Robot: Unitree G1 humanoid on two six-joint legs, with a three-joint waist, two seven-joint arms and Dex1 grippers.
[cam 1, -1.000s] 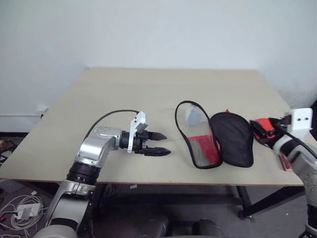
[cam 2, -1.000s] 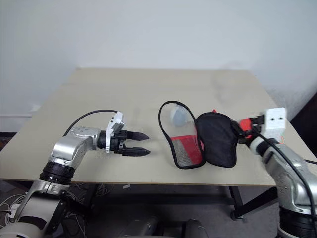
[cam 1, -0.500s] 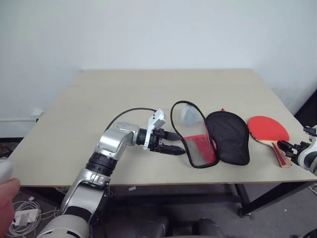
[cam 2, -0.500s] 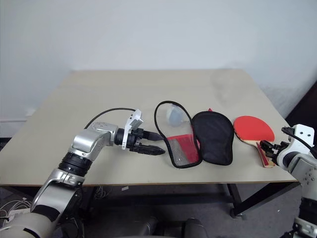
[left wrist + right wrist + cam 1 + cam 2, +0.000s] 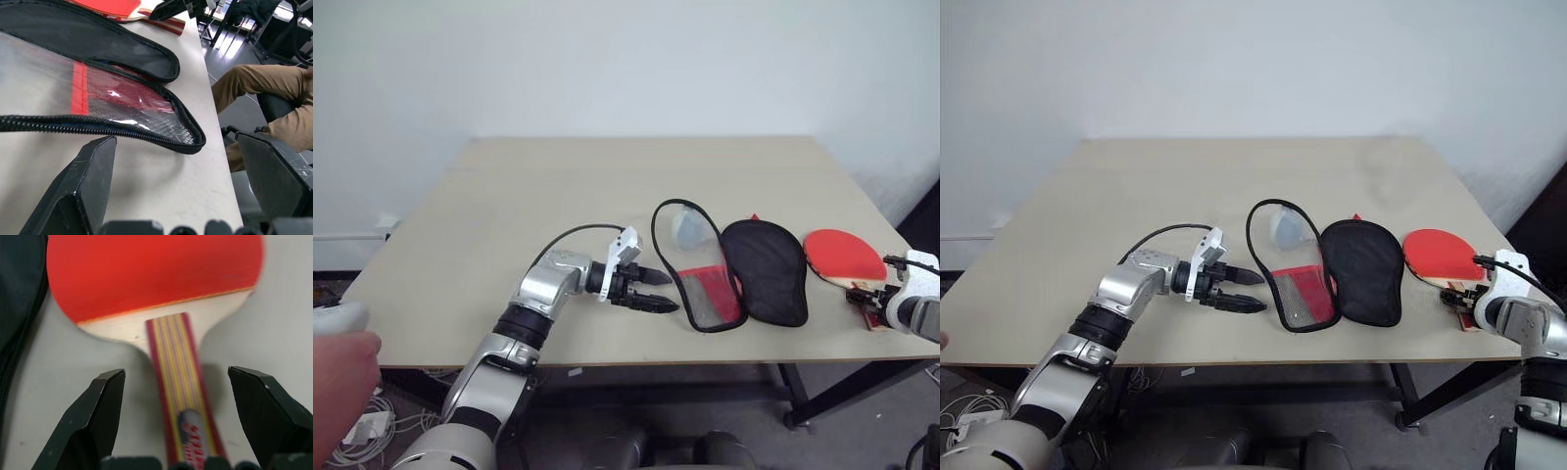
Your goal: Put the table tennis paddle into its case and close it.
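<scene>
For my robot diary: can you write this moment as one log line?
case: unzipped, flat on table | paddle: beside case | left pincer: open by case | right pincer: open astride paddle handle

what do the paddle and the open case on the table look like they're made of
Paddle: smooth matte red face, probably rubber, over pale wood; the handle shows striped wood. Case: soft black fabric with a zip edge; its open half looks like glossy clear plastic and mesh, red showing through.
</scene>
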